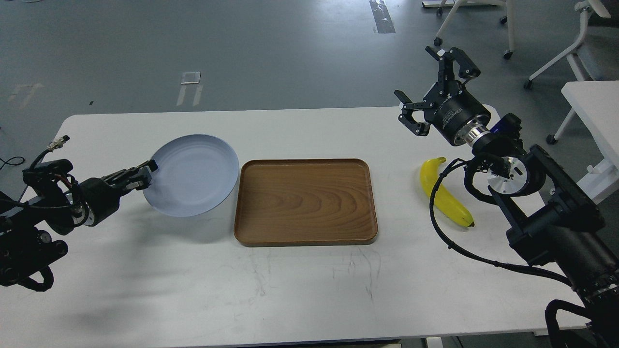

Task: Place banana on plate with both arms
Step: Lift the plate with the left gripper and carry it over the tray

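The pale blue-grey plate (193, 175) is held off the white table, just left of the brown wooden tray (305, 201). My left gripper (145, 173) is shut on the plate's left rim. The yellow banana (442, 193) lies on the table right of the tray, partly crossed by a black cable of my right arm. My right gripper (430, 82) is open and empty, raised above the table's far right edge, beyond the banana and not touching it.
The white table (290, 290) holds the tray at its middle. A second white table (595, 111) and wheeled chairs (570, 43) stand at the far right on the grey floor.
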`<control>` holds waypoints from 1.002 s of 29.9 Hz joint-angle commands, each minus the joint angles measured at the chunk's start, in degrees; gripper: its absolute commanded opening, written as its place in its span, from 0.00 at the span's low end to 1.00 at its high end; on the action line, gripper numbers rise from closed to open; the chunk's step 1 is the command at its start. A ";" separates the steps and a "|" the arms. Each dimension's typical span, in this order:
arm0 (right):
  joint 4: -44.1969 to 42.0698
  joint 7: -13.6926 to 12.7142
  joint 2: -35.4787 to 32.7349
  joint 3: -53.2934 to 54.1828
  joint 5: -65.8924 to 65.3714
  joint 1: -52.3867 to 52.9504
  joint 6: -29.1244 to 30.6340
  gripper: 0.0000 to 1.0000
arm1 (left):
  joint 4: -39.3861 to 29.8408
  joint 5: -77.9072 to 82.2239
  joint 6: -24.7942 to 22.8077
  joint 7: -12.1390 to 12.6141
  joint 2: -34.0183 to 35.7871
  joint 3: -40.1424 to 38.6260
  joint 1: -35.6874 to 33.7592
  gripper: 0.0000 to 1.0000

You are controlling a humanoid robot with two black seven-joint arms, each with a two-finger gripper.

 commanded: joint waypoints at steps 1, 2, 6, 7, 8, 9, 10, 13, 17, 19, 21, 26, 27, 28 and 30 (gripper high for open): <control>-0.01 0.00 -0.07 -0.01 0.00 0.13 0.00 1.00 | -0.61 1.11 -0.50 0.01 -2.18 0.25 -2.29 0.00; -0.01 0.00 -0.07 0.08 0.00 0.14 0.00 1.00 | -0.61 1.73 -0.59 0.01 -2.80 0.25 -2.55 0.00; 0.08 0.00 -0.24 0.08 0.00 0.14 0.00 1.00 | 0.27 3.66 -2.17 0.01 -6.92 1.12 -4.83 0.00; 0.08 0.00 -0.24 0.08 0.00 0.14 0.00 1.00 | 0.27 3.84 -2.52 0.01 -7.72 1.21 -5.19 0.00; 0.08 0.00 -0.24 0.08 0.00 0.22 0.00 1.00 | 0.27 3.93 -3.14 0.01 -9.30 1.74 -5.80 0.00; -0.01 0.00 -0.24 0.08 0.00 0.22 -0.09 1.00 | 0.36 4.02 -3.49 0.01 -10.97 2.79 -6.42 0.00; 0.08 0.00 -0.24 0.08 0.00 0.22 -0.09 1.00 | 0.44 4.02 -3.58 0.01 -11.76 3.32 -6.86 0.00; -0.01 0.00 -0.68 0.17 0.00 0.22 -0.17 1.00 | 1.93 3.93 -3.85 0.01 -14.58 5.43 -8.53 0.00; 0.08 0.00 -1.21 0.25 0.09 0.22 -0.17 1.00 | 7.20 3.93 -4.37 0.01 -19.15 5.87 -8.88 0.00; 0.08 0.00 -1.65 0.25 0.09 0.14 -0.17 1.00 | 9.32 3.93 -5.16 0.01 -21.43 6.14 -8.88 0.00; 0.08 0.00 -1.74 0.25 0.09 0.14 -0.17 1.00 | 10.81 3.93 -5.95 0.01 -23.10 6.66 -8.88 0.00; 0.08 0.00 -1.74 0.25 0.09 0.14 -0.17 1.00 | 11.08 3.76 -5.96 0.01 -24.60 7.28 -8.80 0.00; 0.08 0.00 -1.74 0.25 0.09 0.22 -0.17 1.00 | 11.08 3.84 -5.96 0.01 -24.78 7.28 -8.71 0.00; 0.08 -0.09 -1.74 0.25 0.09 0.22 -0.17 1.00 | 11.08 3.84 -5.96 0.01 -25.39 7.28 -8.62 0.00; 0.08 0.00 -1.74 0.25 0.09 0.31 -0.17 1.00 | 11.17 3.75 -5.96 0.01 -26.19 7.28 -8.53 0.00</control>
